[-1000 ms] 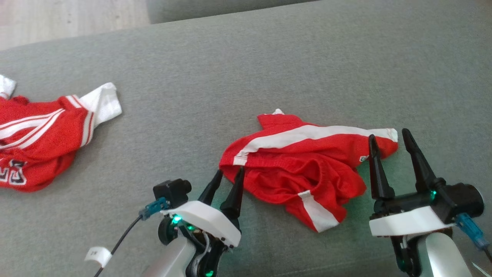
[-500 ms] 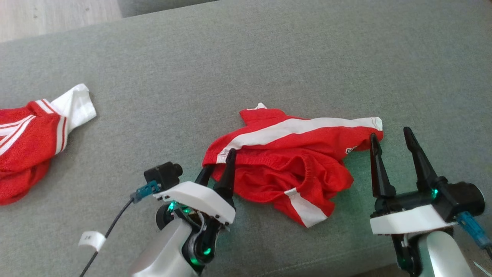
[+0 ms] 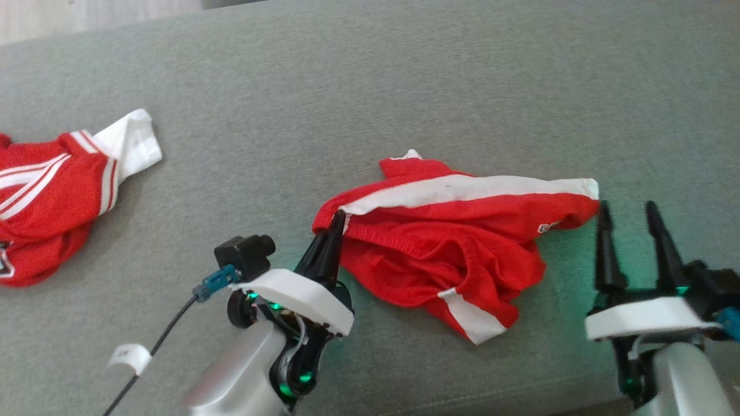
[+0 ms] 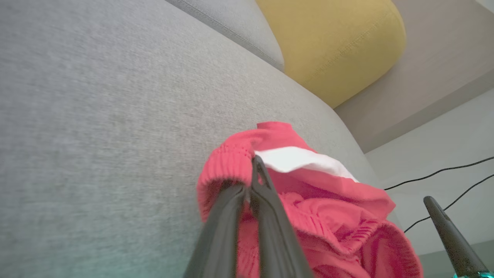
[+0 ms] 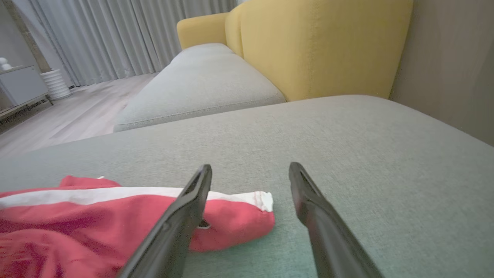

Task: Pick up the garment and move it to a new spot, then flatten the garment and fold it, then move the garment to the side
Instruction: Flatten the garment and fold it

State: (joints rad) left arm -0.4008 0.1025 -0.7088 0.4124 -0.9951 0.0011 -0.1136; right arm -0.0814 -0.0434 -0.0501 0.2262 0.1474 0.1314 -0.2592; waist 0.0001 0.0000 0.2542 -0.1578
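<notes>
Red-and-white jersey (image 3: 52,185) lies far left on the grey sofa seat (image 3: 404,86). The left pincer (image 3: 337,216) is clenched on the waistband corner of the crumpled red shorts (image 3: 451,248) at mid-seat. The right pincer (image 3: 627,207) stands released just beside their right end.

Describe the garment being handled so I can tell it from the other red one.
On the grey sofa cushion, look near the middle. The red shorts lie crumpled there, a waistband corner pinched by the left gripper. Unlike the red jersey at the far left, with thin white stripes, they carry broad white bands.
</notes>
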